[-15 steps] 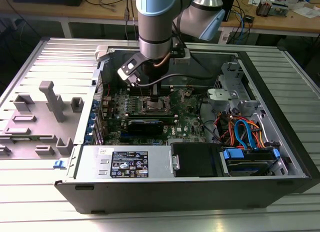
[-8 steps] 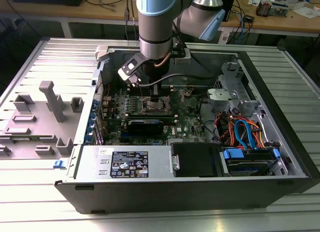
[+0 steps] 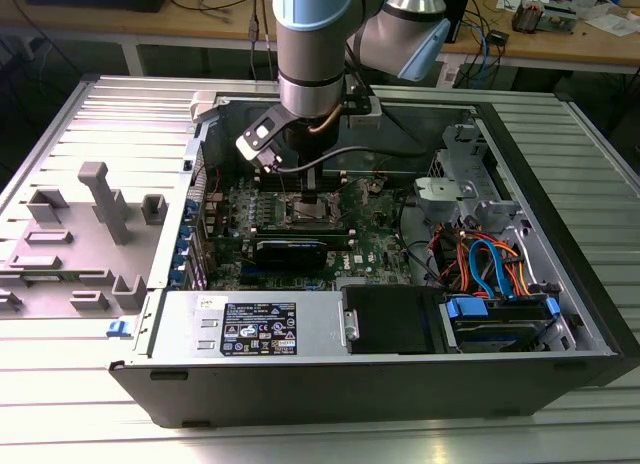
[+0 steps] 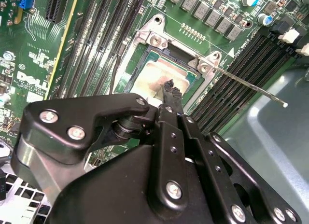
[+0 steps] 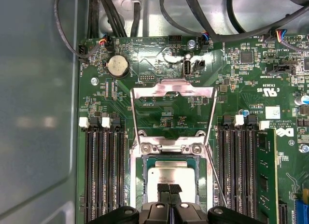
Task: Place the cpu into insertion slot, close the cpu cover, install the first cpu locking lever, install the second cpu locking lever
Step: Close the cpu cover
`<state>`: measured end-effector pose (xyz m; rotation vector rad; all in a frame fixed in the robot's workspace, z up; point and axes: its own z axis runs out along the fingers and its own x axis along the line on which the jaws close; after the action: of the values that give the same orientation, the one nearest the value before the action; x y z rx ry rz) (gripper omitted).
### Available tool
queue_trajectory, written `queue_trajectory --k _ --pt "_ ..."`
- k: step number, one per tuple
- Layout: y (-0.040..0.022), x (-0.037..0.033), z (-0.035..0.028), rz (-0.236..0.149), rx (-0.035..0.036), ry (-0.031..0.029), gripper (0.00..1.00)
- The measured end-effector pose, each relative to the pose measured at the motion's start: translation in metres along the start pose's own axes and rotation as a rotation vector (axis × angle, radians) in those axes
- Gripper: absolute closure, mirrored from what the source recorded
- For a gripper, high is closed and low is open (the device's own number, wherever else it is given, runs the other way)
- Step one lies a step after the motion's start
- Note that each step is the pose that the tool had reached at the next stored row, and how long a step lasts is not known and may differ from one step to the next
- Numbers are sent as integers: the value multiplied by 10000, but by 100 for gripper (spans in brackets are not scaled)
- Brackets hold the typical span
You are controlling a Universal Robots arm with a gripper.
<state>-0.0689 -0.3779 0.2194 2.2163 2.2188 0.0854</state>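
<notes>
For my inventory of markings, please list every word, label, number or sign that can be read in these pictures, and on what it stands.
Black label on the silver box: print too small to read.
Green circuit board: white component codes, too small to quote.
White logo on that board: a maker's mark, not transcribed here.
cpu: no print can be made out on its top.

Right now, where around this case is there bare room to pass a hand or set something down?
Free: the bare grey case panel beside the memory slots, and the ribbed table outside the case on the exterior view's left. Crowded: the insertion slot under the gripper, and the cable bundle on the exterior view's right.
</notes>
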Motion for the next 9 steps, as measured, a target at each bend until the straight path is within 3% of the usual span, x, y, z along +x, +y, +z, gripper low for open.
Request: queue_trajectory --k 9 --pt "3 1 -38 -1 4 -40 89"
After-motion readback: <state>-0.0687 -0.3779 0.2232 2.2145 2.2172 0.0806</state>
